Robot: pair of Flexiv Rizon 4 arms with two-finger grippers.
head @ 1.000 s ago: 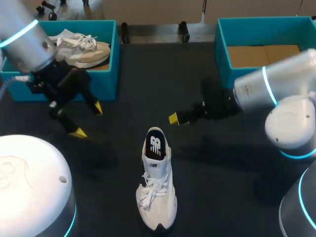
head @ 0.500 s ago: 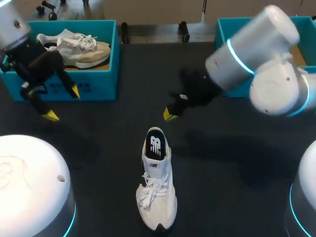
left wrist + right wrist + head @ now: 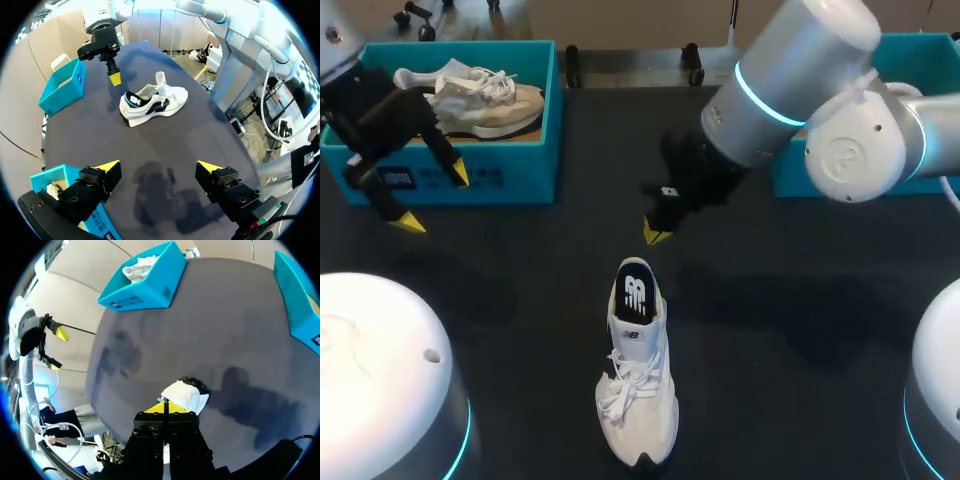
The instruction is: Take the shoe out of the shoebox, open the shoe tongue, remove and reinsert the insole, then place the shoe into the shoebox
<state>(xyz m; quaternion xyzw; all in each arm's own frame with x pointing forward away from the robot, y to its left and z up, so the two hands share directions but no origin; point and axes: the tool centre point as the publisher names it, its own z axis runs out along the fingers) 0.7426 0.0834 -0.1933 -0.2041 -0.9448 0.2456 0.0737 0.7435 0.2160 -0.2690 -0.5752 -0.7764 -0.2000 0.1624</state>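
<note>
A white shoe (image 3: 638, 390) lies on the dark table near the front middle, heel toward the back; a dark insole (image 3: 634, 297) with a white mark shows in its opening. My right gripper (image 3: 655, 234) hangs just beyond the heel, shut with nothing in it. In the right wrist view the shoe (image 3: 186, 392) sits right ahead of the closed tips of that gripper (image 3: 164, 406). My left gripper (image 3: 430, 195) stands open at the far left, in front of the left teal shoebox (image 3: 535, 170). From the left wrist, the shoe (image 3: 152, 100) lies well ahead of the open gripper (image 3: 159, 167).
The left shoebox holds a second, beige-white shoe (image 3: 480, 95). Another teal shoebox (image 3: 790, 170) stands at the back right, mostly hidden behind my right arm. Bare dark table lies to both sides of the shoe.
My right arm swung over toward the middle and its gripper closed, ending a little nearer the shoe's heel. My left arm drew back to the left, toward the left shoebox.
</note>
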